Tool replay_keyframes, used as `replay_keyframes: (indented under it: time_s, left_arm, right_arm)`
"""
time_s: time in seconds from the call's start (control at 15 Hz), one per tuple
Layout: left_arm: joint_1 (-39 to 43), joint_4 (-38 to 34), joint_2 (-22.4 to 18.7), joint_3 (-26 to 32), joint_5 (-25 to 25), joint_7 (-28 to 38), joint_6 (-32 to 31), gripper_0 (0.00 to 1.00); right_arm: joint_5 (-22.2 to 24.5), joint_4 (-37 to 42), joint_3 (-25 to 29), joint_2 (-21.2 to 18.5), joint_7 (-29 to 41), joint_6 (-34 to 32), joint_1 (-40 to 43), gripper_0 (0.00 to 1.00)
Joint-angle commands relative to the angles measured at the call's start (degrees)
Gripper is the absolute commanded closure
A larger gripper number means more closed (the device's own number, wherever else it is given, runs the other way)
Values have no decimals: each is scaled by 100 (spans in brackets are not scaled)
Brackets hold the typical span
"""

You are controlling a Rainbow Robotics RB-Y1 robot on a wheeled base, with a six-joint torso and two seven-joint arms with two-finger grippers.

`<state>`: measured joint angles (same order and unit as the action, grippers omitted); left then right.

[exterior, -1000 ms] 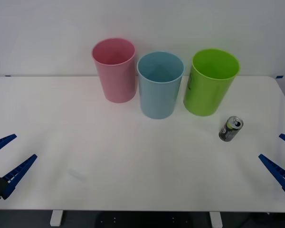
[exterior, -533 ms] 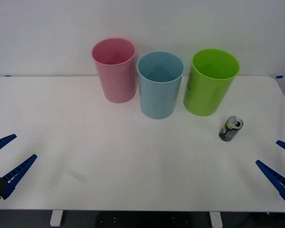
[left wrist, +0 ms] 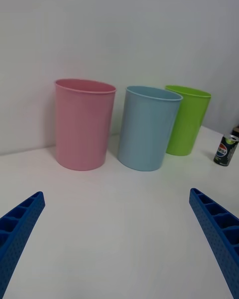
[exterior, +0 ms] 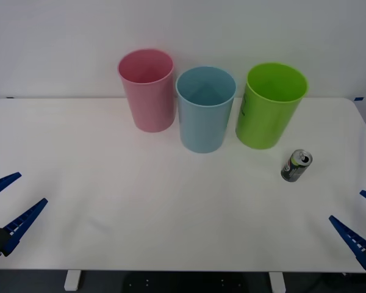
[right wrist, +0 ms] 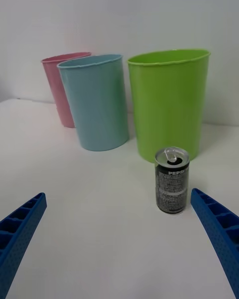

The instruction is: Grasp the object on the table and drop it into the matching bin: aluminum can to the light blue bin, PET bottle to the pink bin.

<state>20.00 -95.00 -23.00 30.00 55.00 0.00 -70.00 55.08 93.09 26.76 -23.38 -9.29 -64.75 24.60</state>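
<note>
From the front, my right claw (exterior: pixel 361 229) hangs released at the table's (exterior: pixel 140 201) near right corner, the can (exterior: pixel 296 165) upright ahead of it, just beside the green bin (exterior: pixel 269 107). The left claw (exterior: pixel 9 207) waits released at the near left. In the right wrist view, the can (right wrist: pixel 171 180) stands between my spread fingers (right wrist: pixel 219 234), well ahead. I judge this the approach: next, advance and close. In the left wrist view, the blue bin (left wrist: pixel 148 128) stands between the pink bin (left wrist: pixel 82 123) and the green one.

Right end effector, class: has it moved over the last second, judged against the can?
Yes. The right end effector has dropped toward the table's near edge, away from the standing can. Its fingers are open.
</note>
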Motion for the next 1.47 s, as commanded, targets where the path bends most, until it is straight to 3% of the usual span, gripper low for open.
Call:
replay_keyframes:
  time_s: [0.07,1.47]
  left_arm:
    - [0,0,0,0,0,0,0,0]
    - [0,0,0,0,0,0,0,0]
  right_arm:
    - [-138,-151,-224,0,-513,402,-8,0]
    - [-428,-441,-1806,26,-978,3153,-482,0]
